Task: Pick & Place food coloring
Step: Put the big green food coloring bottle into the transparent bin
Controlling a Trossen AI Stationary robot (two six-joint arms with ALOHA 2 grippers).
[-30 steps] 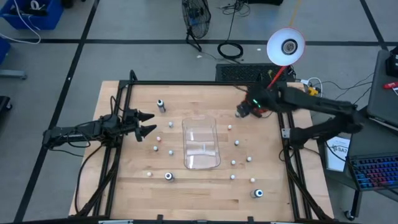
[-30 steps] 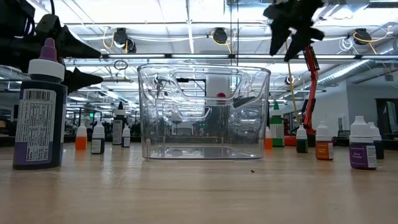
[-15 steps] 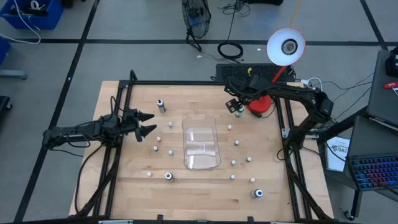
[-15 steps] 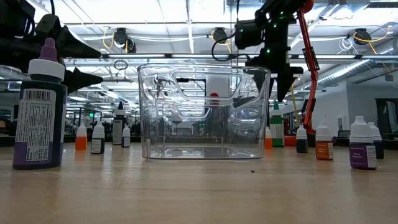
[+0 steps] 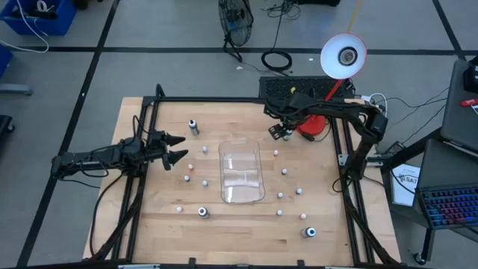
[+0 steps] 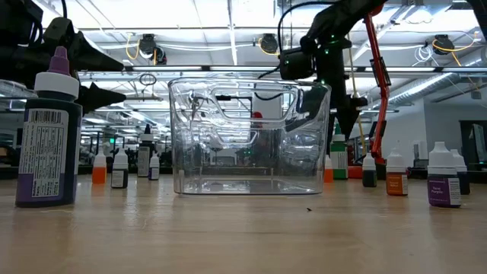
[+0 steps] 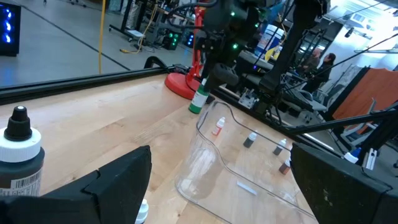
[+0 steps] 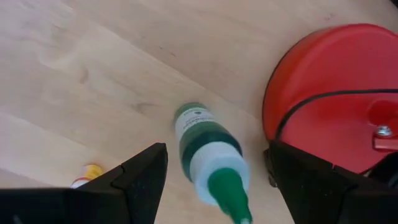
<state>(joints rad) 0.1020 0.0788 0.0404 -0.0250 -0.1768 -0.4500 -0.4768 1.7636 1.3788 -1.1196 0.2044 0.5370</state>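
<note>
Right wrist view: open right gripper [image 8: 211, 180] above green-capped bottle [image 8: 208, 158].

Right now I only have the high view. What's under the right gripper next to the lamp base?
Observer: The right gripper is over a green-capped bottle of green liquid. It is one of the food coloring set.
Operator: Standing or tipped?
Observer: Standing upright on the wood, as the left wrist view shows, close beside the red lamp base.
Operator: Is it gripped yet?
Observer: No. In the right wrist view the bottle sits in the gap between the open fingers, clear of both. The left gripper waits open over the table's left side.
</note>
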